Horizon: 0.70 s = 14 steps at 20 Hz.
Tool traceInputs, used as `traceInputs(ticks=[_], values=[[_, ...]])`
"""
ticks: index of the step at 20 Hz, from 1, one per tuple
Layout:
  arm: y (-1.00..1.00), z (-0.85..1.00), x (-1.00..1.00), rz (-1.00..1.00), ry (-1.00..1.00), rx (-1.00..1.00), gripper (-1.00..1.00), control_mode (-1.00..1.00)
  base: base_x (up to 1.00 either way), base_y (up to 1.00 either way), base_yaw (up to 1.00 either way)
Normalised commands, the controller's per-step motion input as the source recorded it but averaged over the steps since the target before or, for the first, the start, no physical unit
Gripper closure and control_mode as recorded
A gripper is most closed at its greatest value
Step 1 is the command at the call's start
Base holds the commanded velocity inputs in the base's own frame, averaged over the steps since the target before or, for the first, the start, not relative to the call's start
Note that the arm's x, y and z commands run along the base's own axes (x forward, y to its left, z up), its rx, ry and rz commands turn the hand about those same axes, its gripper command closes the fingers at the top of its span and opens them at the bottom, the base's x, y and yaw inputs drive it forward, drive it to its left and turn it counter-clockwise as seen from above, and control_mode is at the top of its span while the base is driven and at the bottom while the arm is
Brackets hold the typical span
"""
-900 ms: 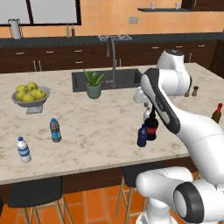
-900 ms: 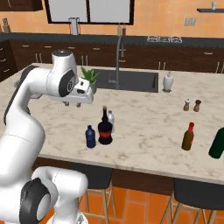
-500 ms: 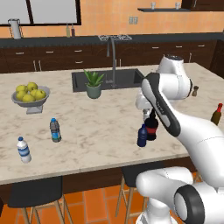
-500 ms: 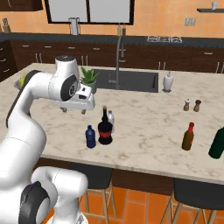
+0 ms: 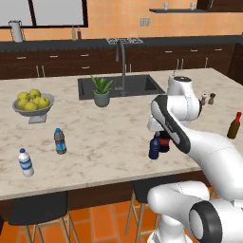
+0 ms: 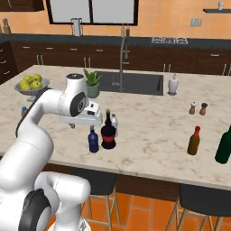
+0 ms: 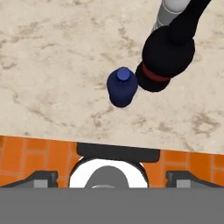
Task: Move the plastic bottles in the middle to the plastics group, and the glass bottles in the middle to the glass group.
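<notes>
Beside the navy bottle [image 7: 122, 87], a small gap apart, stands the black bottle [image 7: 168, 54].

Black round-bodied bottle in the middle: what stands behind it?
Behind the black bottle, a slim clear greyish bottle stands close; its lower part is covered. The navy bottle stands beside the black one.

No writing is legible; the bottle labels seem plain bands, perhaps too small to read.
</notes>
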Motion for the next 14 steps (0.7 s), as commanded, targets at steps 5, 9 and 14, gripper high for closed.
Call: traceInputs(ticks=[5,9,14], values=[[-0.06,-0.30,0.46,0.00,0.03,0.00,-1.00,-1.00,0.00,0.00,0.00],[0.00,-0.26,0.46,0.00,0.00,0.00,-1.00,-1.00,0.00,0.00,0.00],[0.01,-0.35,0.26,-0.01,0.00,0.00,-1.00,-1.00,0.00,0.00,0.00]])
